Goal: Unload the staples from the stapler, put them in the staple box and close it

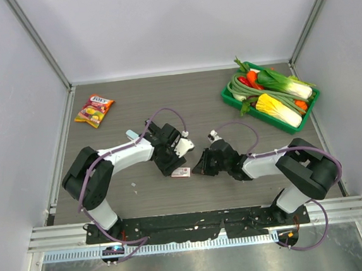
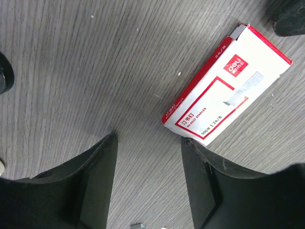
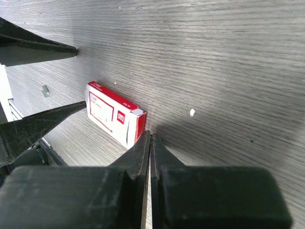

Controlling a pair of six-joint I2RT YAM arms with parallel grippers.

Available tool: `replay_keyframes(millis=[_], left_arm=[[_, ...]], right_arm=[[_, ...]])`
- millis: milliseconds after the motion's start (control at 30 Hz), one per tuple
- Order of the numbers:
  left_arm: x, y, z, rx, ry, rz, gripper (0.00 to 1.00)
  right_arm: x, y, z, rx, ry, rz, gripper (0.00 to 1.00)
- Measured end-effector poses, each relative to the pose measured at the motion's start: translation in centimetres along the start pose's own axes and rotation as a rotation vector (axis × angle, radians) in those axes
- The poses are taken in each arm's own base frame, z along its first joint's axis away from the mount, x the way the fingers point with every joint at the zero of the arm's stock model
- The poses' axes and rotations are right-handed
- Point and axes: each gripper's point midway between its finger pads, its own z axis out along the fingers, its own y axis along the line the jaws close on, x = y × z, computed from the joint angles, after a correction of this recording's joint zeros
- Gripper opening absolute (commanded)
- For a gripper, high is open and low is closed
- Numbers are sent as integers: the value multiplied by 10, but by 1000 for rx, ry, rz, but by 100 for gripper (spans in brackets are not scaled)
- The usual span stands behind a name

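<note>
Snack packet (image 1: 94, 110): bright, flat at the far left of the worktop (image 1: 191, 103).
Green tray (image 1: 226, 96): far right, heaped with vegetables (image 1: 279, 109).
Staple box (image 1: 181, 172): red-and-white, flat near the middle.

Grey wood-grain table (image 1: 140, 101), carrying a red-and-white box (image 1: 181, 172) between left pincer (image 1: 173, 167) and right pincer (image 1: 200, 168), stapler (image 1: 132, 134) off left of the left one.

I see a matt, grey wood-grain table (image 2: 86, 62); at two o'clock the staple box (image 2: 224, 90) is smooth, faintly glossy card, and the left gripper (image 2: 148, 138) is matt black plastic.
</note>
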Motion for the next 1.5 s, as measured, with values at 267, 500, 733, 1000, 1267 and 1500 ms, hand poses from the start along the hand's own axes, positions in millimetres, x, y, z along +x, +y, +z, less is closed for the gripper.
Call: replay_keyframes(millis=[267, 500, 733, 1000, 1267, 1500], left_arm=[[0, 0, 0, 0, 0, -1, 59], [-1, -1, 0, 4, -1, -5, 59], [-4, -1, 1, 10, 14, -22, 59], [-6, -2, 1, 20, 22, -28, 59], [-9, -5, 1, 37, 12, -44, 71], [-20, -8, -18, 40, -51, -41, 100]], right_arm=[[-1, 1, 1, 4, 3, 1, 3], [-4, 7, 10, -8, 4, 10, 2], [-7, 8, 11, -5, -8, 17, 1], [-9, 8, 13, 8, -31, 33, 1], [-11, 3, 8, 56, -56, 25, 21], [-33, 6, -19, 132, -108, -64, 45]])
